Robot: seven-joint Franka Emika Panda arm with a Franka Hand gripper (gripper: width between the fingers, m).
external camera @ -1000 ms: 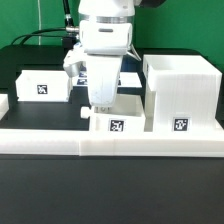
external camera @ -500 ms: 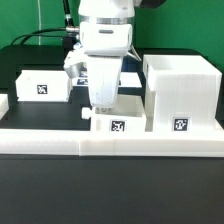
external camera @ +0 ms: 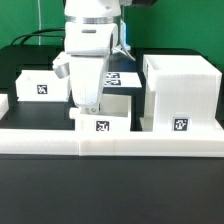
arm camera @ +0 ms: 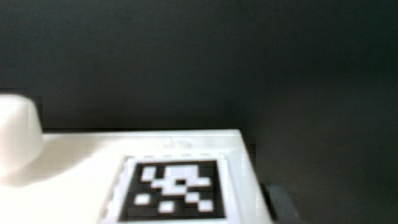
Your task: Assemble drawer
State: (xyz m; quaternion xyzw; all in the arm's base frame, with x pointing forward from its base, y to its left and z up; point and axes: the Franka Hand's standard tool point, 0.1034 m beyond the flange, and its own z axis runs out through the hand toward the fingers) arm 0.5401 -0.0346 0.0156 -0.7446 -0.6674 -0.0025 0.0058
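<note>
Work surface: a matt black table (external camera: 30, 58), bounded at the front by a long white rail (external camera: 150, 142). Behind it are a green wall (external camera: 20, 20) and dark cables (external camera: 45, 35).

The drawer box (external camera: 100, 122), small, white and tagged on its front face, sits just behind the rail, between the tagged left box (external camera: 42, 84) and the tall open cabinet (external camera: 180, 85) on the exterior view's right. It is close to the cabinet, though contact cannot be confirmed. The marker board (external camera: 118, 78) lies flat behind the arm.

The gripper (external camera: 90, 108) points straight down onto the drawer box's top edge. Its fingers are lost against the white part, so their opening cannot be determined, but they most likely hold it.

The wrist view is blurred. It shows the drawer box's tagged face (arm camera: 178, 188) against the dark table, plus a pale rounded shape (arm camera: 15, 135), unidentifiable.
</note>
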